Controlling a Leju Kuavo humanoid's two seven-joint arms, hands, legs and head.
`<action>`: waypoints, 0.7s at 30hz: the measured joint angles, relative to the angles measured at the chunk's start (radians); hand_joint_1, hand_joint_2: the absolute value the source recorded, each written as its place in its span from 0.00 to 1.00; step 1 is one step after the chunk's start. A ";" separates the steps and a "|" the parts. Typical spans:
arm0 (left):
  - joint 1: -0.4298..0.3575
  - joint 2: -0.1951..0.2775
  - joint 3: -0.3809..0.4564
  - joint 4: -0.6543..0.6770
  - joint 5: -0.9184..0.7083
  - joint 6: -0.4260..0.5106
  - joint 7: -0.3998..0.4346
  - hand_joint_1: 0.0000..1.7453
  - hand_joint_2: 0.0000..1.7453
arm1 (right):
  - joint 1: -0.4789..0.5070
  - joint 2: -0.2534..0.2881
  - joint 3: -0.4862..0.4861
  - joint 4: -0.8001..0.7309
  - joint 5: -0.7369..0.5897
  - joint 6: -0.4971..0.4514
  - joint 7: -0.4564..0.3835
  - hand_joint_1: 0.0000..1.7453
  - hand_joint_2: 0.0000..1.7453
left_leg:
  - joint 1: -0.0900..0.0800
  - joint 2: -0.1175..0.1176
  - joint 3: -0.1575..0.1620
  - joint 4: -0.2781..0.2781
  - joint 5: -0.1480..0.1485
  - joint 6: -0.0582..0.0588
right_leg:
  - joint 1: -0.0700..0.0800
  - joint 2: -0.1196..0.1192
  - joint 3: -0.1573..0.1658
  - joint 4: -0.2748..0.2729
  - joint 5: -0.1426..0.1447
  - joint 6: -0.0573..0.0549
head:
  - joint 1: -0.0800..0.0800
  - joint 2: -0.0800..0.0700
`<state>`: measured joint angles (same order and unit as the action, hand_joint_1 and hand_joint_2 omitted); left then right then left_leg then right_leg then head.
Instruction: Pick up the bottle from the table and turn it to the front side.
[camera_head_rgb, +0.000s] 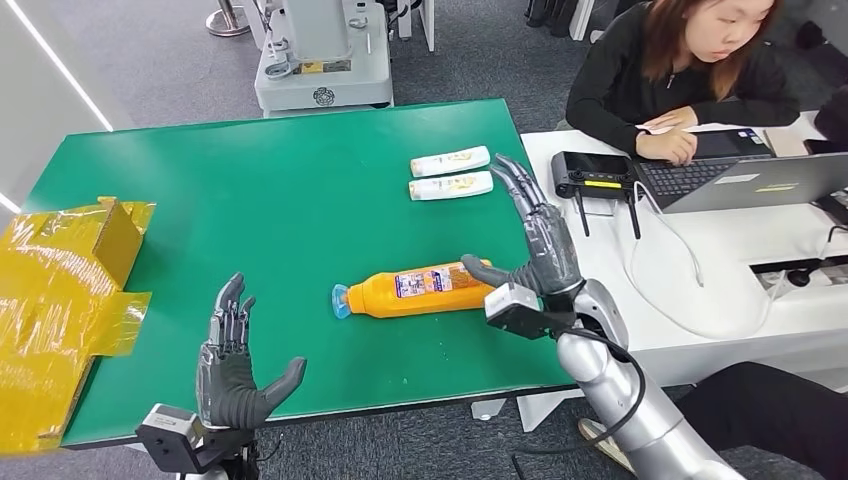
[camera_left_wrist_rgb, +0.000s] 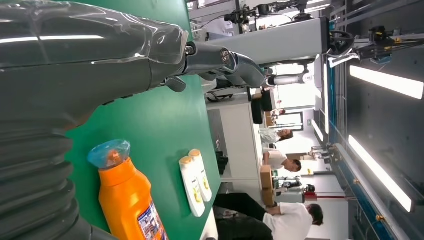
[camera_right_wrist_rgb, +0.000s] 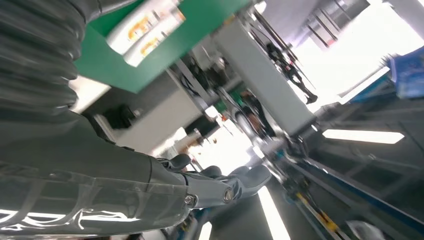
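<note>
Orange bottle (camera_head_rgb: 415, 289) lies mid-table; right robot hand (camera_head_rgb: 540, 240) spread beside its base.

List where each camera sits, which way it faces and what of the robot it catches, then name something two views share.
Head view: high on the body, looking forward and down at the green table; left hand and right hand both open.
Left wrist view: behind the left hand, looking across the table at the orange bottle.
Right wrist view: behind the right hand, tilted up toward the room.
Shared: the two white bottles.
</note>
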<state>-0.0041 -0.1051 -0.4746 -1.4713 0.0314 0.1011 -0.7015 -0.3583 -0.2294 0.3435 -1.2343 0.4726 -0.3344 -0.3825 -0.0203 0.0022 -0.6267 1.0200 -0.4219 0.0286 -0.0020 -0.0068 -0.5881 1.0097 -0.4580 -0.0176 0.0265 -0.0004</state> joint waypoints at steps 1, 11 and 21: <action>0.000 0.000 0.000 0.000 -0.001 -0.005 0.000 0.00 1.00 | -0.023 -0.002 0.007 0.023 -0.010 0.033 0.024 0.00 1.00 | 0.000 0.000 0.000 0.000 0.000 0.000 | 0.000 0.000 0.000 0.000 0.000 0.000 | 0.000 0.000; -0.027 0.000 -0.001 0.029 0.002 -0.027 0.000 0.00 1.00 | -0.434 0.037 0.161 0.407 0.080 0.284 0.236 0.00 1.00 | 0.000 0.001 0.000 0.000 0.003 0.000 | 0.000 0.001 0.000 0.001 0.002 0.001 | 0.000 0.000; -0.048 0.000 -0.008 0.063 0.003 -0.020 0.000 0.00 1.00 | -0.676 0.116 0.308 0.672 0.165 0.488 0.342 0.00 1.00 | 0.000 0.000 -0.001 0.001 0.003 0.000 | 0.000 0.000 0.000 0.001 0.002 0.001 | 0.000 0.000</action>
<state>-0.0520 -0.1049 -0.4829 -1.4087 0.0341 0.0806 -0.7015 -1.0341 -0.1132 0.6516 -0.5623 0.6380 0.1532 -0.0409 -0.0202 0.0022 -0.6275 1.0206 -0.4189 0.0285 -0.0020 -0.0065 -0.5886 1.0106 -0.4561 -0.0170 0.0267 -0.0004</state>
